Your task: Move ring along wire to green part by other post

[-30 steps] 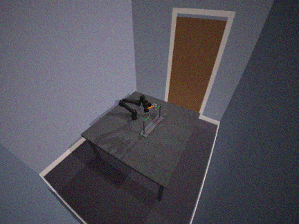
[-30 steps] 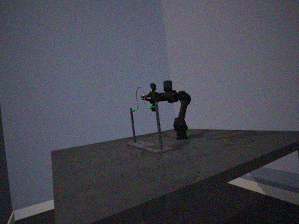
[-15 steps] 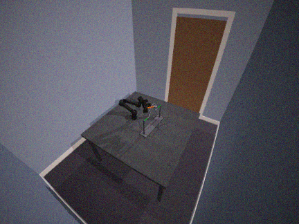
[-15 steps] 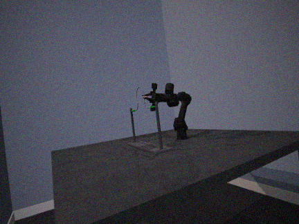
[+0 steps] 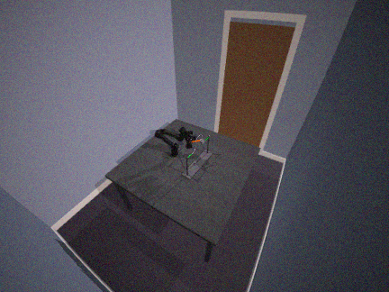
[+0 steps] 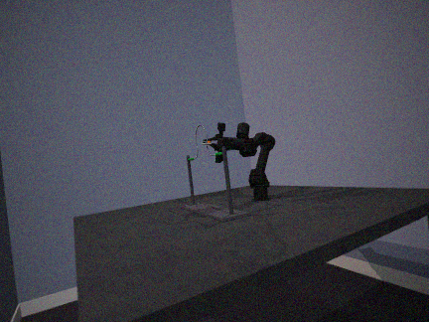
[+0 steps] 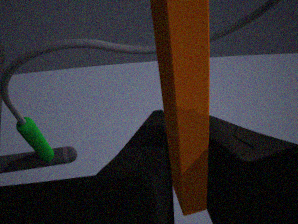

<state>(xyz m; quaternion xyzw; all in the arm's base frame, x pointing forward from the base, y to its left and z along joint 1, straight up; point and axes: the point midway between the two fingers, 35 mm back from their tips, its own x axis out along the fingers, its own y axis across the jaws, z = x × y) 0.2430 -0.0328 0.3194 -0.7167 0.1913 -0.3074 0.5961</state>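
Gripping the flat-sided orange handle in the black two-fingered end effector, above the grey rectangular tabletop.

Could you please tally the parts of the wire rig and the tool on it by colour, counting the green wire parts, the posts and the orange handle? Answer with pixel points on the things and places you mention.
Green parts of the wire (image 5: 191,155) (image 6: 191,159): 2
Grey posts (image 5: 187,167) (image 6: 227,184): 2
Orange handle (image 5: 196,141) (image 7: 190,85): 1
Total: 5
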